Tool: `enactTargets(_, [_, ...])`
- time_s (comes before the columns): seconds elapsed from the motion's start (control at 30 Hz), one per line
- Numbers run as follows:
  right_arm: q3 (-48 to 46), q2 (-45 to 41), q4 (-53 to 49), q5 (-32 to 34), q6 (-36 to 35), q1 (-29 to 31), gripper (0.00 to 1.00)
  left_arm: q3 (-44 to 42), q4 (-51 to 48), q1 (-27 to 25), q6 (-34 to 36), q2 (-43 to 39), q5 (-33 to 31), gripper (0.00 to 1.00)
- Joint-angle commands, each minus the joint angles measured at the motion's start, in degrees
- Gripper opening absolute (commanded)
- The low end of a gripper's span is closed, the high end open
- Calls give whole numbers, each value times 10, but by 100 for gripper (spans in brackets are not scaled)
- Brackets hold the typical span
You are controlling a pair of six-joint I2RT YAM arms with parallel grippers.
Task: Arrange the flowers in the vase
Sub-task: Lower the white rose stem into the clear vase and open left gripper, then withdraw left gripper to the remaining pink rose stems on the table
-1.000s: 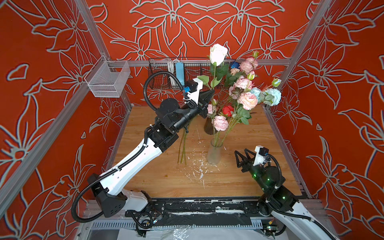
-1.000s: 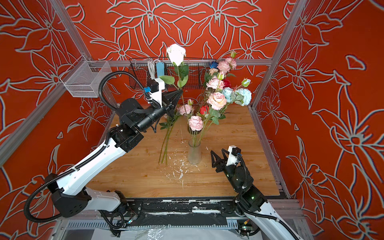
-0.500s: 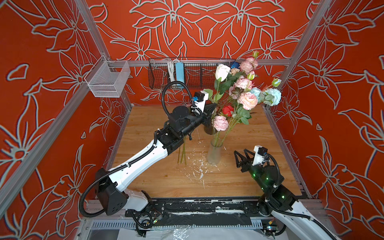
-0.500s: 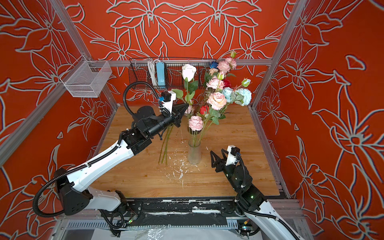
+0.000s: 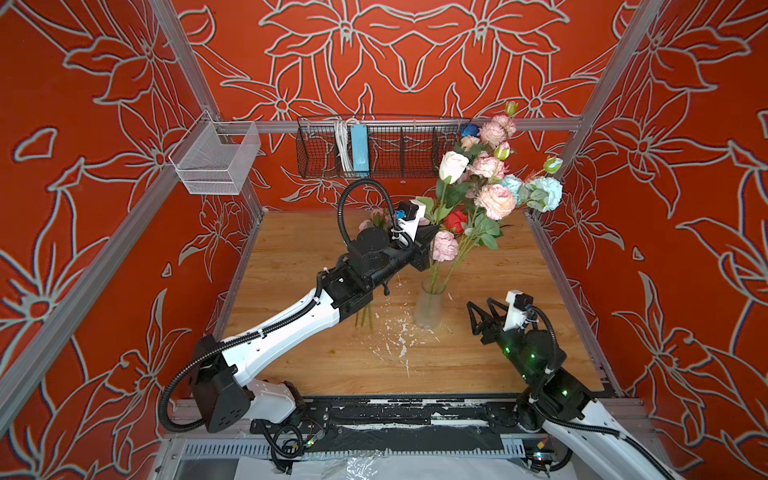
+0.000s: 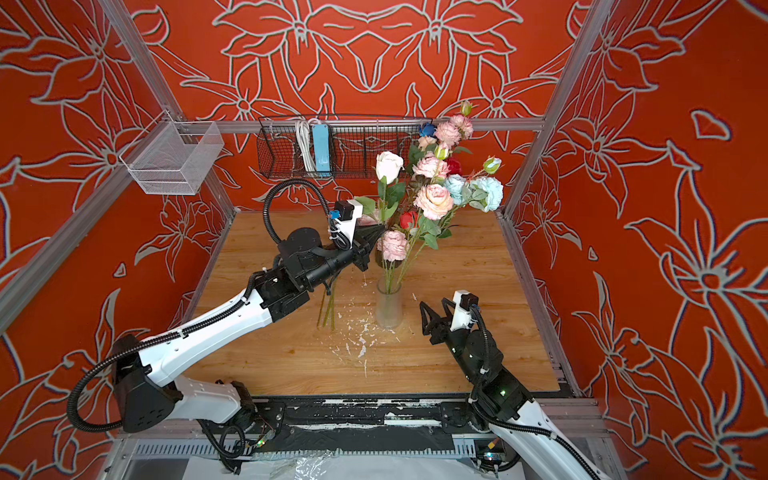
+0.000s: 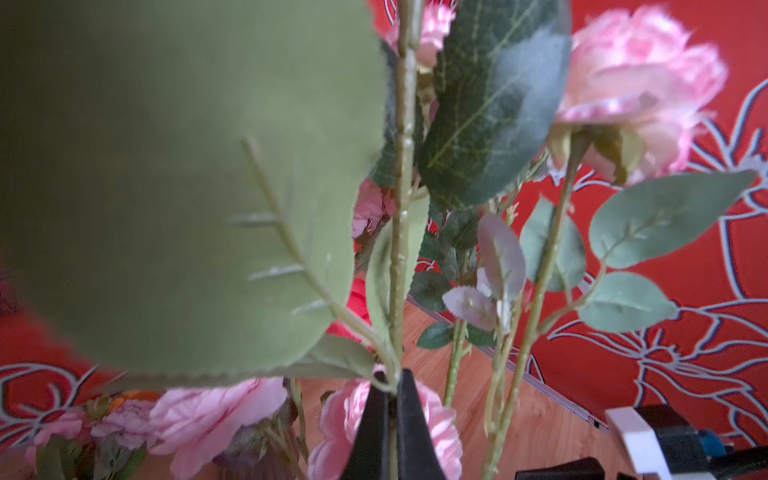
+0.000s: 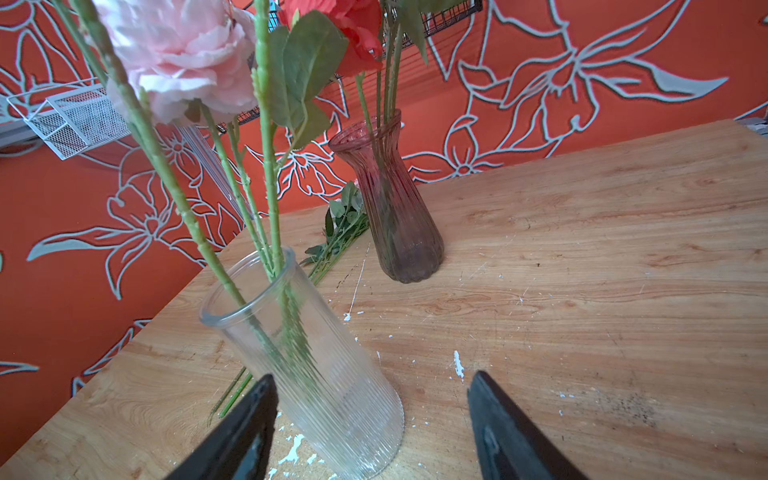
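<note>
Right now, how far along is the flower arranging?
Done: several flowers stand in the clear ribbed glass vase and the pink-tinted glass vase. In hand: the left gripper is shut on the green stem of the white rose. Left: loose green-stemmed flowers lie on the wooden table; the right gripper is open, empty.

Both top views look down on the table; wrist views face the flowers closely.

Left arm: white shells, black joints.
Cable: ribbed black hose, looping just behind the jaws.
Right arm: black links with green lights near the jaws, white shell farther back.
Left gripper: black, tapering fingers.
Right gripper: 2 black triangular fingers.
Left wrist camera: white mount, black box, blue plug, just behind the jaws.
</note>
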Motion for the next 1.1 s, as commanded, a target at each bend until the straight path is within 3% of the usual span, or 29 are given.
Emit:
enactTargets(0.0, [-3, 3, 15, 6, 2, -3, 74, -15, 17, -3, -10, -19, -21, 0])
enactTargets(0.2, [-2, 12, 16, 3, 2, -3, 74, -47, 25, -4, -18, -28, -15, 3])
enactTargets(0.27, [-1, 11, 15, 4, 1, -3, 74, -43, 10, -6, -19, -26, -1, 18])
enactTargets(0.3, [-3, 11, 16, 5, 1, -3, 74, -40, 2, -9, -15, -28, 1, 37])
enactTargets(0.33, [-2, 12, 15, 7, 1, -4, 74, -37, -11, -11, -13, -33, -6, 50])
enactTargets(0.47, [0, 12, 12, 6, -1, -4, 74, -32, -91, -12, -13, -72, -27, 73])
enactTargets(0.53, [0, 11, 11, 7, 0, -3, 74, -31, -142, -11, -15, -97, -35, 95])
enactTargets(0.87, [2, 17, 11, 7, -1, -3, 74, -55, -277, -11, -30, -243, -124, 98])
enactTargets(1.07, [4, 16, 7, 9, -2, -3, 74, -68, -325, 28, -81, -241, -206, 98])
